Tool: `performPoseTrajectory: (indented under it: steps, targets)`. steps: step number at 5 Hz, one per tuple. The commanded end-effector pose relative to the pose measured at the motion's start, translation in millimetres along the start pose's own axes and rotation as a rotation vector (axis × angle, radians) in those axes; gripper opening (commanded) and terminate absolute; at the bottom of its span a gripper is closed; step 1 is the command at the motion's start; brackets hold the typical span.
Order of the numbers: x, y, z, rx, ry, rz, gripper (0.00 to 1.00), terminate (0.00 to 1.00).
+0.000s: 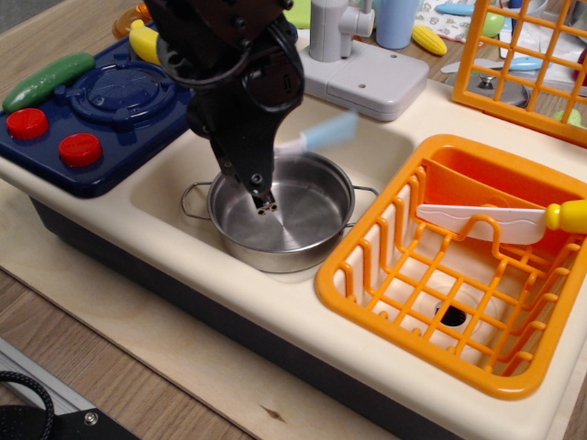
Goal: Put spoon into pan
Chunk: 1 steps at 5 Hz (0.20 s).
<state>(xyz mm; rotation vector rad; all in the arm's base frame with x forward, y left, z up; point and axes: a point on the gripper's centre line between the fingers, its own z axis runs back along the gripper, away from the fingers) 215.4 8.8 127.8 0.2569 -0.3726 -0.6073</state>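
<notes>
The pan (284,215) is a round shiny steel pot with wire loop handles, standing in the left sink basin. My black gripper (265,205) hangs just above the pan's inside, fingertips close together. The spoon's light blue handle (326,133) sticks out to the right from behind the gripper, above the pan's far rim, and looks blurred. The spoon's bowl is hidden behind the gripper. The grip point itself does not show.
An orange dish basket (367,275) fills the right basin and holds a white knife with a yellow handle (500,220). A blue stove (110,101) with a cucumber (46,80) and a banana (142,41) lies to the left. A grey faucet base (367,78) stands behind the sink.
</notes>
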Motion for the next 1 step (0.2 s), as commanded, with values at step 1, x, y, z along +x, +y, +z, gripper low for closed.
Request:
performPoseTrajectory:
  steps: [1]
  targets:
    - [2.3,3.6,2.3,0.01,-0.011,-0.003,1.0,1.0]
